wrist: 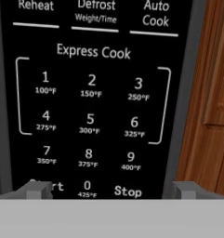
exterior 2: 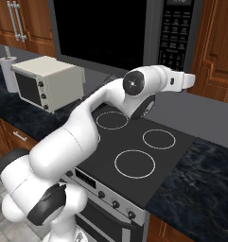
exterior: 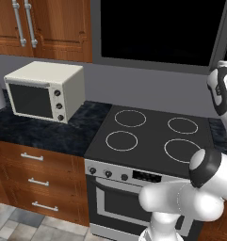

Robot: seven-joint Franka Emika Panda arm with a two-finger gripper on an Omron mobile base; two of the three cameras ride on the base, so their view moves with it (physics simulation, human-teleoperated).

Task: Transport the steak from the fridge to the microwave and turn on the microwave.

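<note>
Microwave (exterior 2: pixel 106 33) is sitting across the top of the right base view, its dark glass door shut and its keypad (wrist: pixel 92 116) running down the right side, where you are bringing the pincer (wrist: pixel 111 189) straight at it. In the hand view the two grey fingertips (wrist: pixel 38 189) are showing at the bottom edge, set wide apart and holding nothing, with the "Start", "0" and "Stop" keys lying between them; whether they are touching the panel you cannot tell. A brown wooden cabinet (wrist: pixel 211 93) is filling the right of that view, just beside the keypad. Below the microwave, in the middle of the left base view, a black stove (exterior: pixel 152 134) with four ring burners is lying under the arm. A cream toaster oven (exterior: pixel 44 92) is standing at the left on the dark stone counter (exterior: pixel 39 129), with brown drawers (exterior: pixel 35 181) underneath.
</note>
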